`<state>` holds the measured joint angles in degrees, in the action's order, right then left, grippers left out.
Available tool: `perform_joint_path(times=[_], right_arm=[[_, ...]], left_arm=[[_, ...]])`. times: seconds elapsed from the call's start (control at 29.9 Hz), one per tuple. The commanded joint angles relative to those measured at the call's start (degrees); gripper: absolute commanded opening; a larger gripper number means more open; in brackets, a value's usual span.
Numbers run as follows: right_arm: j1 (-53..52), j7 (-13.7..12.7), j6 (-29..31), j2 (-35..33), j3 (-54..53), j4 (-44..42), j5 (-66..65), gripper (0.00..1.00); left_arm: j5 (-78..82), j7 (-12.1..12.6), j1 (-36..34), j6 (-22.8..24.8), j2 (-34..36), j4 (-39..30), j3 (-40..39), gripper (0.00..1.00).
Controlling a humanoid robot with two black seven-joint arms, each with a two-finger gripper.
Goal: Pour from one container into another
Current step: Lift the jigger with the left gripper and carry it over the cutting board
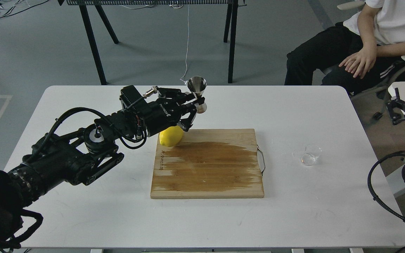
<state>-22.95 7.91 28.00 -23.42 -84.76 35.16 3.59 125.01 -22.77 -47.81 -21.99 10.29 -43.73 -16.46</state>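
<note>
White table (83, 211), left claw (196, 102) gripping jigger (197, 92), glass cup (310, 155) well apart

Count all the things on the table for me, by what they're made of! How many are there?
Steel: 1, the jigger, held up by the left pincer
Glass: 1, the clear cup
Wood: 1, the cutting board
Fruit: 1, the yellow lemon
Total: 4
</note>
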Motion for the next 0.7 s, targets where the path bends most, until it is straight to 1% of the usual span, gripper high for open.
perform_joint_path(times=[0.0,0.07,0.17,0.4,0.54,0.67], right_arm=[[0.02,0.00,0.00,-0.31,-0.32,0.00,0.01,1.00],[0.10,0.00,0.00,-0.39,-0.32,-0.09,0.01,1.00],[0.19,0.00,0.00,-0.66,-0.32,-0.09,0.01,1.00],[0.19,0.00,0.00,-0.66,-0.41,-0.09,0.01,1.00],[0.19,0.09,0.00,-1.10,-0.41,-0.09,0.01,1.00],[0.19,0.00,0.00,-1.19,-0.41,-0.09,0.01,1.00]], left_arm=[[-0.01,1.67,0.61,1.33,-3.78,0.93,4.14,0.09],[-0.01,2.91,0.70,1.25,-5.01,1.98,6.34,0.09],[-0.01,5.45,1.75,1.24,-7.30,4.26,6.97,0.09],[-0.01,6.25,4.57,1.24,-8.00,6.81,7.06,0.09],[-0.01,7.39,6.06,1.16,-8.35,7.26,6.80,0.10],[-0.01,7.39,7.03,0.98,-8.18,7.26,6.79,0.12]])
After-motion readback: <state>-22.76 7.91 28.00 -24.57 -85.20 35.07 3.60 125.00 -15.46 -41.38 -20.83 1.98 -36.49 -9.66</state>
